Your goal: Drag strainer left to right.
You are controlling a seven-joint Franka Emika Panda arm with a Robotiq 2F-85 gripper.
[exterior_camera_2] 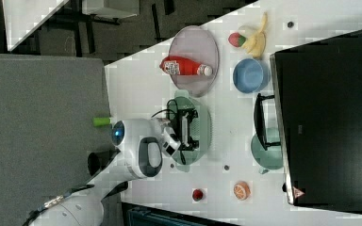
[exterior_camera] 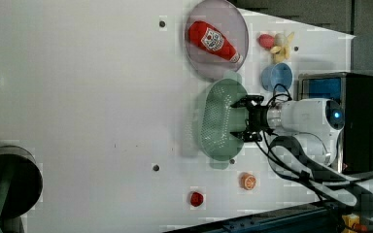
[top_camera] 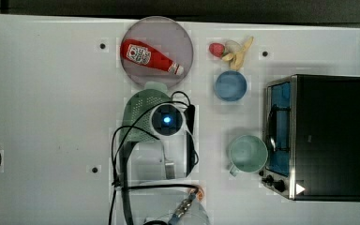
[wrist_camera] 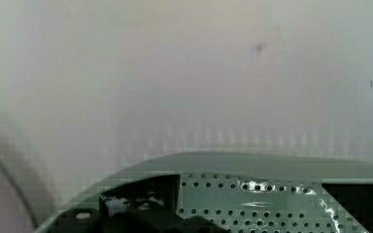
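One gripper, jaws spread wide, inside the strainer at the left view's centre, below the plate | step: engaging strainer | next: catch the wall, drag toward the mug side.

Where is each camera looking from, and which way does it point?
Top view: above the table, looking straight down; the arm's wrist covers part of the strainer.
Left view: high up, looking down; the open pincer reaches into the strainer from the left view's right.
Right view: high up, looking down; the arm comes from the right view's left.
Wrist view: on the wrist, just over the strainer's holes.
Shared: ketchup bottle on the plate.
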